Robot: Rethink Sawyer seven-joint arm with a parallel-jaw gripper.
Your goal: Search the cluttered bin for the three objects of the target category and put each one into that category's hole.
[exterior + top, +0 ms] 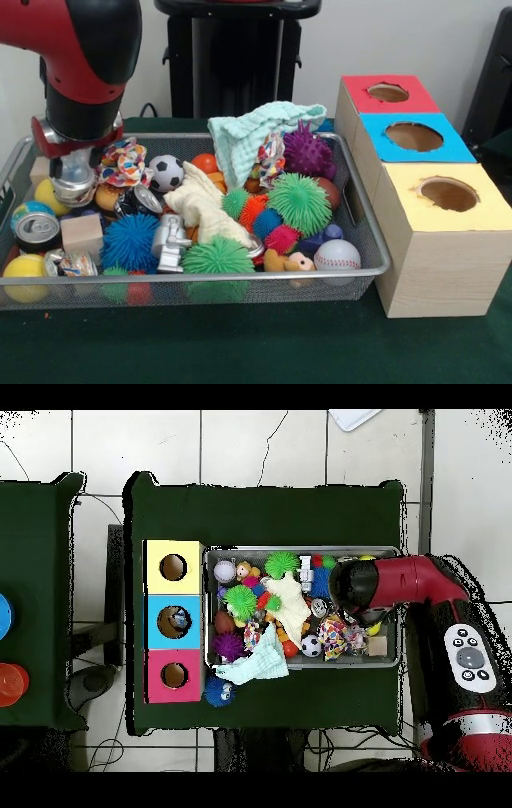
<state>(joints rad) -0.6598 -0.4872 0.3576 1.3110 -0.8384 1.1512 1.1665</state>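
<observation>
1. Green cloth covers the table [240, 352]; white floor tiles show around it in the overhead view.
2. Bin [370, 240], silver wire mesh, sits mid-table, heaped with clutter: spiky rubber balls, a soccer ball [166, 172], a baseball [337, 255], a wooden block [82, 234], a mint towel [256, 132], a cream cloth [204, 210].
3. Silver cans lie at the bin's end beneath the arm; one can [37, 227] stands with its top showing. These are not the targets.
4. A clear plastic bottle can be made out in the front view, at the gripper's fingers. My guess is that any others are buried under the cloths or the balls, or hidden behind the arm.
5. Sorting box stands just beside the bin's other end. The red-topped hole [388, 93] is at the end farthest from the front camera, then blue, then yellow.
6. Arm pose: the red elbow hangs over the bin's end well away from the box, wrist pointing down at a clear tilt. The gripper [73, 186] is sunk among the toys, next to a patterned fabric piece [126, 164].
7. Pincer state: cannot tell; clutter and the wrist body hide it.
8. Step in hand reads as reaching for the bottle. To do it well: get the fingers well around its see-through walls before closing; leave cans alone.
</observation>
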